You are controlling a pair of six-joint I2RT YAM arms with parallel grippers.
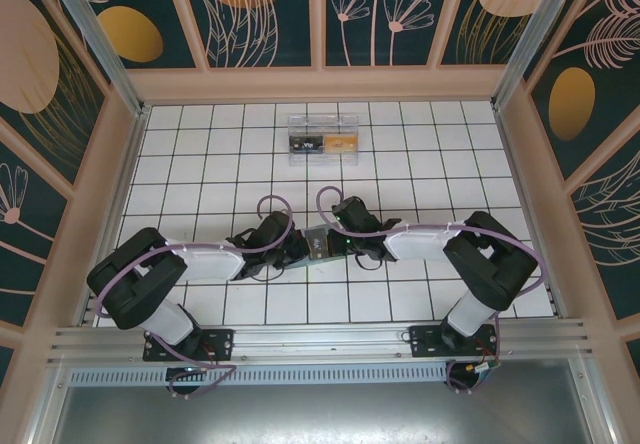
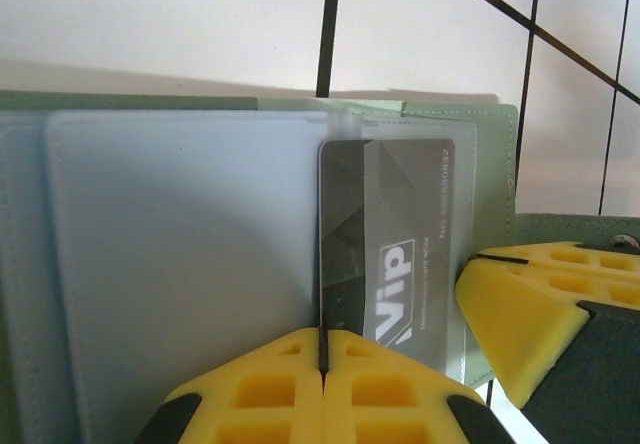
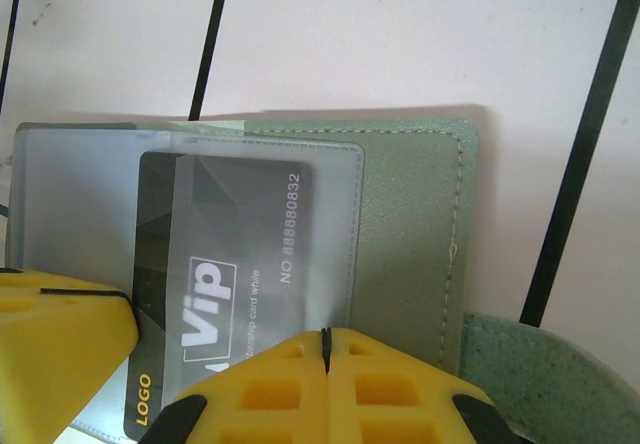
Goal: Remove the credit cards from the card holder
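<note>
The card holder (image 1: pixel 318 243) lies open on the tiled table between both grippers, with a grey-green cover (image 3: pixel 410 224) and frosted blue-grey sleeves (image 2: pixel 180 264). A black credit card (image 2: pixel 400 234) marked "Vip" sits in one sleeve, and its bare edge sticks out of the sleeve on one side. My left gripper (image 2: pixel 322 349) is shut on that bare card edge. My right gripper (image 3: pixel 325 336) is shut on the edge of the sleeve next to the green cover, beside the card (image 3: pixel 220 254). In each wrist view the other gripper's yellow finger shows close by.
A clear plastic box (image 1: pixel 322 134) holding a black and an orange card stands at the back middle of the table. Wooden walls frame the white tiled floor (image 1: pixel 450 164) on three sides. Both arms reach inward from the near corners.
</note>
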